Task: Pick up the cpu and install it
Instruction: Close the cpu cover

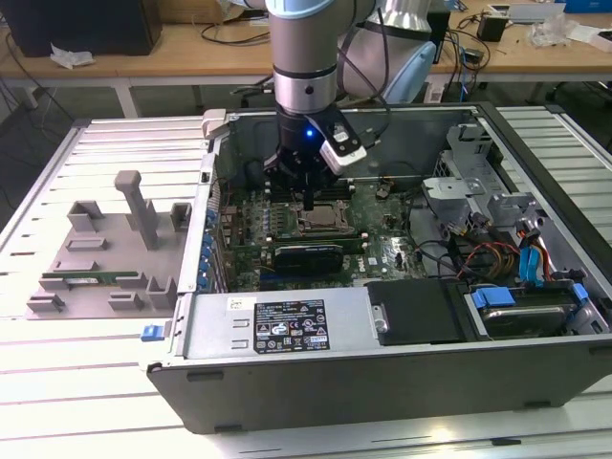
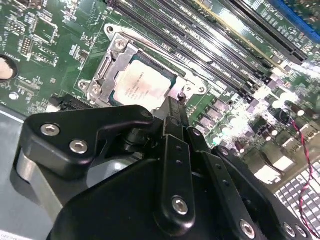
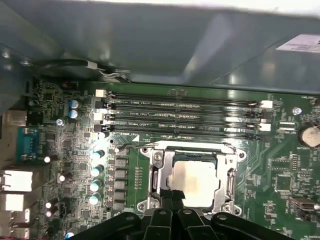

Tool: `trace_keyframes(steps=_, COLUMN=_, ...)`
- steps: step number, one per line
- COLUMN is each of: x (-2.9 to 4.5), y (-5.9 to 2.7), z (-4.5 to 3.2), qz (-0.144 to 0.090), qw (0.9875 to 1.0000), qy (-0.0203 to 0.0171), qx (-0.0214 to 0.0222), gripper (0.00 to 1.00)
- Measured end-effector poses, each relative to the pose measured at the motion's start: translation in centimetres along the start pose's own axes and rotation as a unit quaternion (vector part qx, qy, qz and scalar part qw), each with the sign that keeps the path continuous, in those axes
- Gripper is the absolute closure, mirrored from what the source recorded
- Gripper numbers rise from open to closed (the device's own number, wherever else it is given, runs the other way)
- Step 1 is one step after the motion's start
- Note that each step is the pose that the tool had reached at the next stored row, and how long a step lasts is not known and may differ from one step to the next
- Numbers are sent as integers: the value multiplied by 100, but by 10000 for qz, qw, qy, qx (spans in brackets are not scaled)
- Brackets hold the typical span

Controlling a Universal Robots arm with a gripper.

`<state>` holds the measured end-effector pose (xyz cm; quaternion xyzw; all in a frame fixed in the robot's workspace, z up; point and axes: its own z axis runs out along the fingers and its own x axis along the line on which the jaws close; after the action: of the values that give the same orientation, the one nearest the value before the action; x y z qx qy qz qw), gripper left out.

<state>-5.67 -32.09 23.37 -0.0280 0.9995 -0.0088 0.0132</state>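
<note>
Now, shiny silver-grey square cpu (image 3: pixel 197 182): lying flat inside black-and-metal socket frame (image 3: pixel 156 159).
Black claw (image 3: pixel 172 196): pinched narrow, empty, tips at chip's edge; 11 o'clock of socket in exterior view.
Care: keep chip level, corners keyed, no force.

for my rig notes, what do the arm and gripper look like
The arm is silver-grey metal with light blue covers and a blue light at the wrist. A white camera box with a black cable sits beside it. The gripper is black links with silver screws.
</note>
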Motion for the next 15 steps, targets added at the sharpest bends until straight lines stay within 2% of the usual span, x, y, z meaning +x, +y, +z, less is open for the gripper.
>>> trace_keyframes(steps=5, x=-5, y=-1, z=-7, qz=-1, qw=10000, qy=0, qx=1, gripper=89)
trace_keyframes(steps=9, x=-169, y=-10, z=-2, qz=0, qw=10000, qy=0, qx=1, gripper=89)
trace_keyframes(steps=10, x=-230, y=-13, z=0, qz=0, qw=10000, qy=0, qx=1, gripper=89)
trace_keyframes(steps=12, x=-254, y=-15, z=-46, qz=0, qw=10000, qy=0, qx=1, gripper=89)
trace_keyframes(steps=15, x=-254, y=-15, z=-49, qz=0, qw=10000, qy=0, qx=0, gripper=89)
